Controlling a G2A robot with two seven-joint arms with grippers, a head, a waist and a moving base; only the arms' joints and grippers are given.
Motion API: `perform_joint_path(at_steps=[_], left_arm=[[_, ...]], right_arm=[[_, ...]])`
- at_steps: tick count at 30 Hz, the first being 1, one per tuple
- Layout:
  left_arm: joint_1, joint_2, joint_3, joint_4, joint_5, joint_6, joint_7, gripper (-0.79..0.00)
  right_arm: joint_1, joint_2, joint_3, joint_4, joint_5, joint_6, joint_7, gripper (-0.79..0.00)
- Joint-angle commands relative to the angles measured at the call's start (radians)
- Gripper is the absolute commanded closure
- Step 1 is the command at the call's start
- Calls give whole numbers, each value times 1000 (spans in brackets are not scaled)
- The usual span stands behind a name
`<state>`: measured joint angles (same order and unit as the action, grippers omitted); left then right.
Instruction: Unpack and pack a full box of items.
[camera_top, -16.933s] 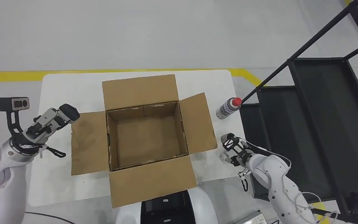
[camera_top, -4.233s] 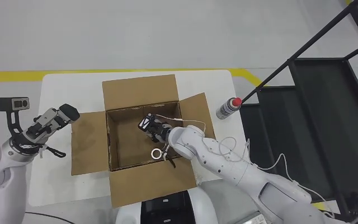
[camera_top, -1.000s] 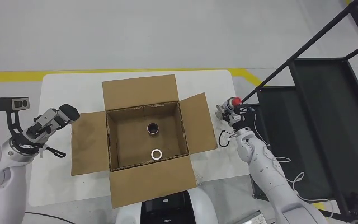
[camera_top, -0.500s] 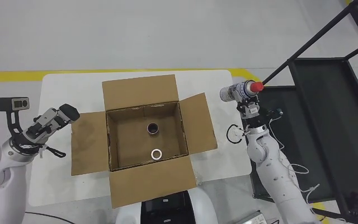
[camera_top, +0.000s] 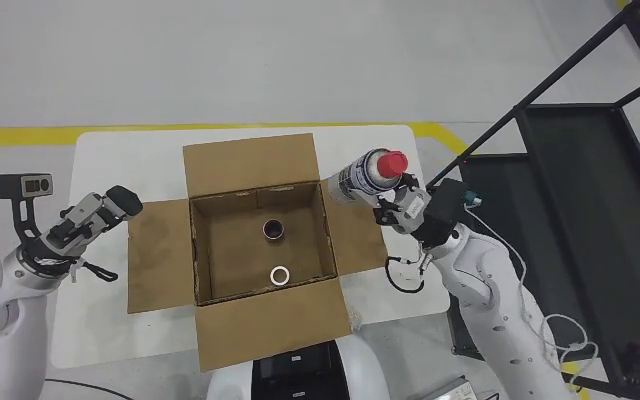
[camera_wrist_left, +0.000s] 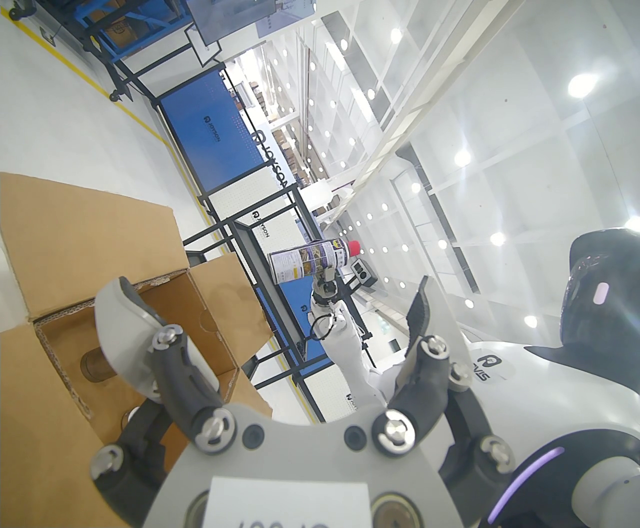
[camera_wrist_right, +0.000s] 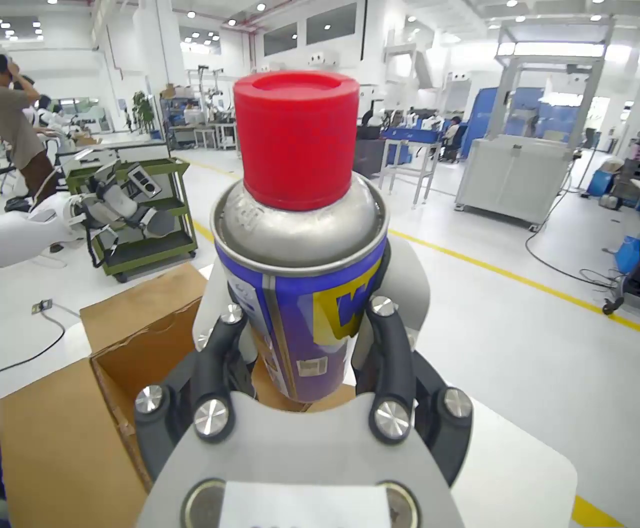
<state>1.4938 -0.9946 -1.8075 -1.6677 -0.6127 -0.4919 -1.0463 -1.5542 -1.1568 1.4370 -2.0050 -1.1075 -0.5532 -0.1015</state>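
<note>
The right gripper (camera_top: 383, 200), jaws clenched on the spray can (camera_top: 360, 176) above the right flap of the cardboard box (camera_top: 356, 215), should probably lower it into the opening clear of the dark roll (camera_top: 272, 230) and ring (camera_top: 280, 274) before letting go; the left gripper (camera_top: 105, 208) sits with jaws released.

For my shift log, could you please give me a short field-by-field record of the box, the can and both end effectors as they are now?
Box: open cardboard box, flaps spread, on the white table
Inside box: dark round container; white ring, apart
Spray can: red cap, held in the air by the box's right flap
Right end effector: shut on the spray can
Left end effector: open, holding nothing, beside the left flap
</note>
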Motion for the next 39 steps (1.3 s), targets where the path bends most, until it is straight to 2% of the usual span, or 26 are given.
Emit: perform_joint_path(at_steps=[1,4,20,23,26,30,35,39], left_arm=[[0,0,0,0,0,0,0,-785],[0,0,0,0,0,0,0,-785],[0,0,0,0,0,0,0,-785],[0,0,0,0,0,0,0,-785],[0,0,0,0,0,0,0,-785],[0,0,0,0,0,0,0,-785],[0,0,0,0,0,0,0,-785],[0,0,0,0,0,0,0,-785]], right_arm=[[23,-4,-61,-8,3,35,99,0],[55,-11,-126,11,66,49,186,0],[55,-11,-126,11,66,49,186,0],[76,-13,-156,-12,40,75,247,0],[150,-20,-232,-33,3,107,375,0],[294,-43,-397,12,-10,128,572,0],[404,-82,-588,116,-65,191,649,0],[466,-108,-681,201,-89,207,702,0]])
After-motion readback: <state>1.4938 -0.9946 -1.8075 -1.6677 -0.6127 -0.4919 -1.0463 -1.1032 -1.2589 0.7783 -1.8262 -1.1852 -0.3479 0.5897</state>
